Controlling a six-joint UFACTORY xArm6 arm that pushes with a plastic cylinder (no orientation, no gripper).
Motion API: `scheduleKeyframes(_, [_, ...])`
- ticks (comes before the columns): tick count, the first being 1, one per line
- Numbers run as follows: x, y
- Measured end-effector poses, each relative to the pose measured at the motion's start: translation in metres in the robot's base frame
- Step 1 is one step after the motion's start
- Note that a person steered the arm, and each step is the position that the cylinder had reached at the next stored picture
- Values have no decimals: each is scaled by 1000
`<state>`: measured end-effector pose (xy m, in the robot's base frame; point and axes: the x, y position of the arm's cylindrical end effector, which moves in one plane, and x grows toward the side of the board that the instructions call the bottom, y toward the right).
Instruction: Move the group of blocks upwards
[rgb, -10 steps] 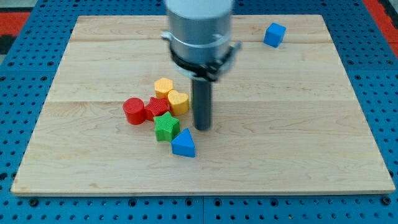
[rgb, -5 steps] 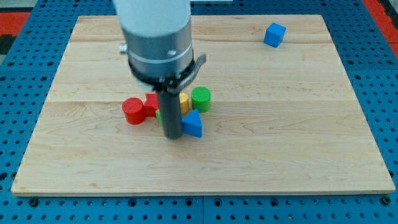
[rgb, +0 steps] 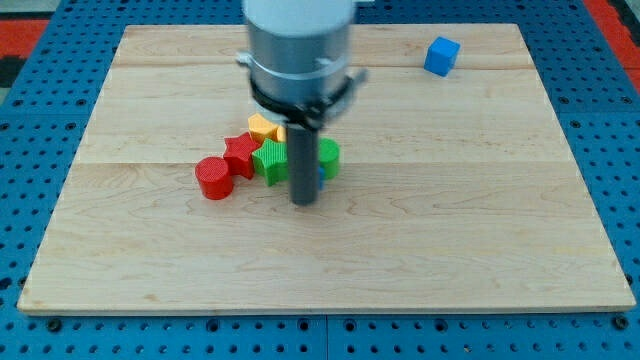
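Just to the right of the clustered green star block (rgb: 270, 161) rests my tip (rgb: 304, 202).

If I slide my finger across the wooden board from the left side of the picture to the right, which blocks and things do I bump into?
Red cylinder block → red star-shaped block → green star-shaped block → my tip → green cylinder block → blue cube block, far off at the view's top right.
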<state>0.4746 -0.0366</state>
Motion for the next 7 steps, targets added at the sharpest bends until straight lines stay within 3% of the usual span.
scheduleKeyframes(1, [-4,-5])
scheduleKeyframes(2, [53,-44])
scheduleKeyframes(3, [25,-136])
scheduleKeyframes(4, [10,-129])
scheduleKeyframes(6, [-32,-47])
scheduleKeyframes(7, [-33,-71])
